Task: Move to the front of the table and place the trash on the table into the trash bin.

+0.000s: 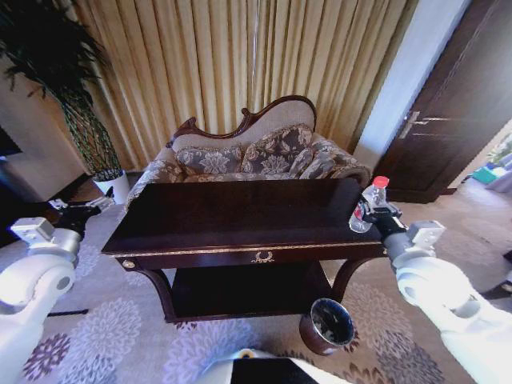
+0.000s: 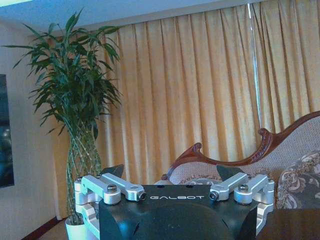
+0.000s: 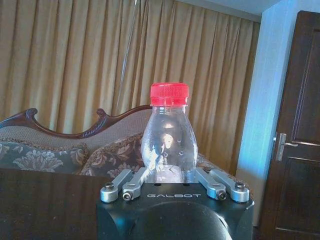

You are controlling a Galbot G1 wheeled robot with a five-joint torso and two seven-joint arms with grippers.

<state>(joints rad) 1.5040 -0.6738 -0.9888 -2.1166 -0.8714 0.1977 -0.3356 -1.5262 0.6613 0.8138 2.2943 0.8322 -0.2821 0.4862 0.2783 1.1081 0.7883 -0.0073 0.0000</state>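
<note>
Head view: right gripper [image 1: 366,214] holds the bottle [image 1: 370,205] upright, long axis vertical, red cap on top, just off the bench's [image 1: 240,216] right end, above the edge. Trash bin [image 1: 328,326] sits on the carpet below, near the front right leg, mouth open upward. Left gripper [image 1: 102,203] hangs off the bench's left end, apart from it. Sofa [image 1: 256,156] sits close behind the bench.

Left wrist view: left gripper jaws spread apart, holding nothing; plant [image 2: 75,100] and curtain [image 2: 200,90] beyond.

Right wrist view: jaws clamped on the bottle's lower body, cap up; door [image 3: 295,140] to one side.
</note>
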